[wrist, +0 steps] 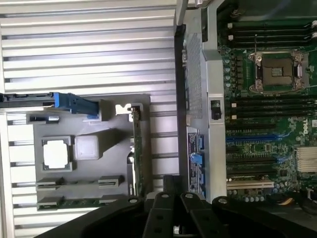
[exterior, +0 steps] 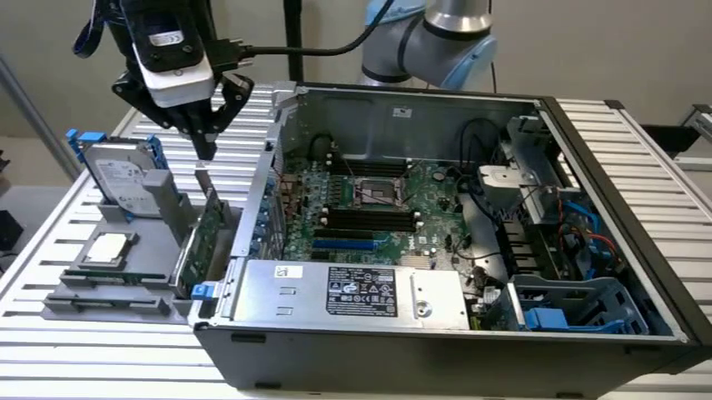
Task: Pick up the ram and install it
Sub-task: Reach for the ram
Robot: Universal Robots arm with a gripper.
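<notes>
While in fixture [wrist: 99,168] | ram [wrist: 81,202] | long axis parallel to motherboard slots [wrist: 272,106]

I count 1 ea.: computer case [exterior: 445,367], hard drive [exterior: 117,179], processor chip [exterior: 106,248], big green card [exterior: 200,242], ram stick [wrist: 74,202], gray tray [wrist: 111,153], plus my 1 gripper [exterior: 206,150].

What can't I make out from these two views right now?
Slim green ram stick in the grey tray: too small in both views to read its chips or label.
Black memory slots: latch positions too small in the exterior view; cut off by the picture edge in the wrist view.
Large green expansion card: edge-on in the wrist view, face hidden.
Near edge of the green motherboard: covered by the silver power supply, exterior view.
</notes>
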